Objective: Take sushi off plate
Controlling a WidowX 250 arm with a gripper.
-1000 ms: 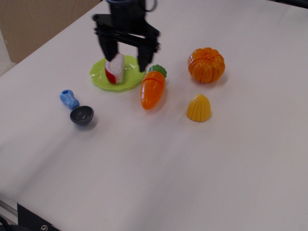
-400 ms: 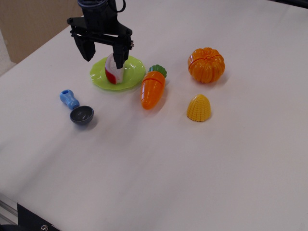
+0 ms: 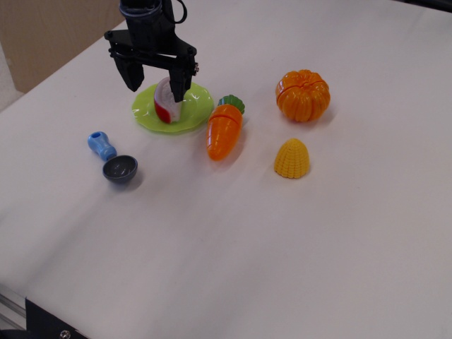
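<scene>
My pincer point(image 3: 155, 76) is hanging released, upper left; sushi point(image 3: 166, 101) is sitting ungrasped on lime-green plate point(image 3: 198, 99); removal not started.

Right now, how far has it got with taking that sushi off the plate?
Nothing is finished: the sushi is on the green plate, standing on edge. In hand: the open tool is low over the plate, one finger in front of the sushi, the other out to its left, so it isn't gripped. Left to do: close on it, lift, and set it on the table.
</scene>
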